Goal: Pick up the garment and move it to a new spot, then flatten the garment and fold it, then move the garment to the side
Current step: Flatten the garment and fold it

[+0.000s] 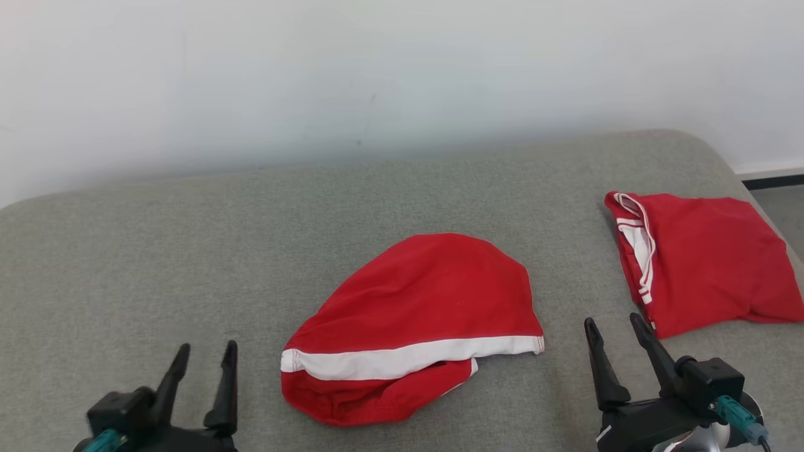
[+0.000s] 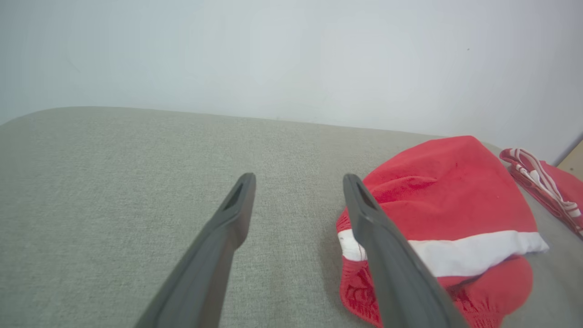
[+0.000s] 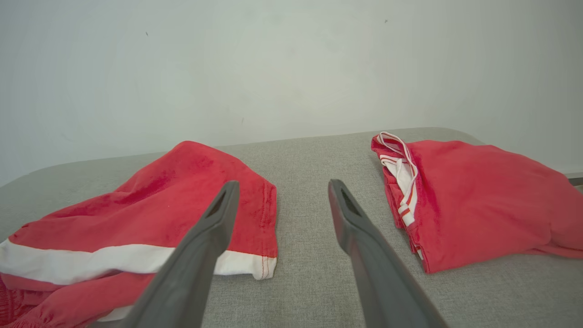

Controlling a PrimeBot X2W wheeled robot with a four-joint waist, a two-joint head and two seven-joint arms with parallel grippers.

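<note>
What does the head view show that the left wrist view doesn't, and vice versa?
Head view adds the open right pincer and all of the folded red garment with striped trim. Left wrist view adds a tan corner at its right edge. Both share the crumpled red garment with a white band, the grey fabric surface, and the open left pincer.

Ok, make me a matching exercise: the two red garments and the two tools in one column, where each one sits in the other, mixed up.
Column one:
1. striped garment
2. folded garment
3. left tool
4. right tool

Column two:
A. far right of the grey cushion
B. open, aimed at the gap between the garments
C. middle of the cushion
D. open, left of both garments

Pairs: 1-C, 2-A, 3-D, 4-B
</note>
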